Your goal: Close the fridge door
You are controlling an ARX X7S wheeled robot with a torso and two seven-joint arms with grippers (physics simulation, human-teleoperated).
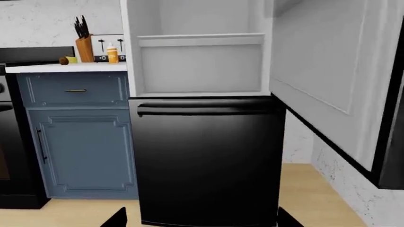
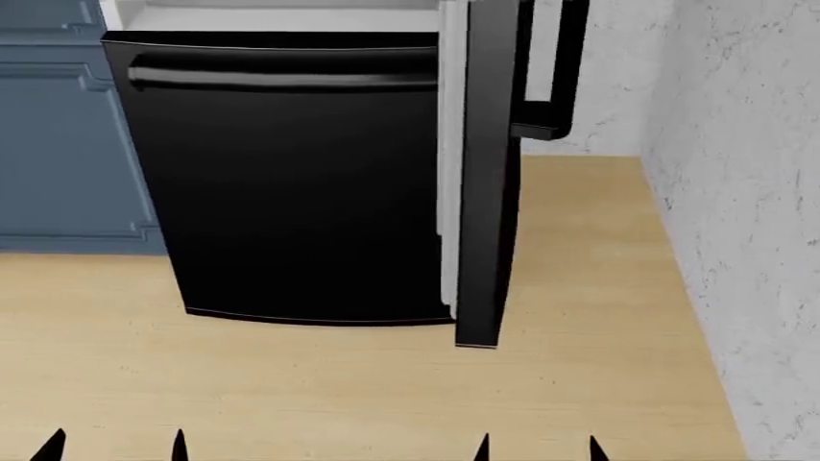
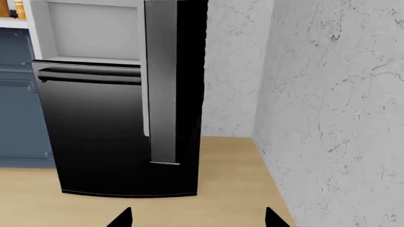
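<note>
Fridge door (image 2: 487, 192) swung out edge-on, untouched | left pincer (image 2: 115, 447) and right pincer (image 2: 539, 447) wide, empty, low | needs push.

1. The fridge door (image 2: 487, 192) runs off the top of the head view, so its upper part and the top of its vertical bar handle (image 2: 560, 58) are cut off.
2. In the left wrist view the fridge door (image 1: 334, 71) is cropped at the upper and right edges; its handle is not in view there.
3. The left gripper (image 1: 198, 218) shows only as two dark fingertips at the frame edge; the right gripper (image 3: 197, 218) likewise. Both seem spread, though the rest of each is out of frame.
4. The knife block (image 1: 84, 45) and bottle (image 1: 112, 53) on the counter are too small to make out in detail.
5. The fridge compartment's (image 1: 202, 61) top is cut off.
</note>
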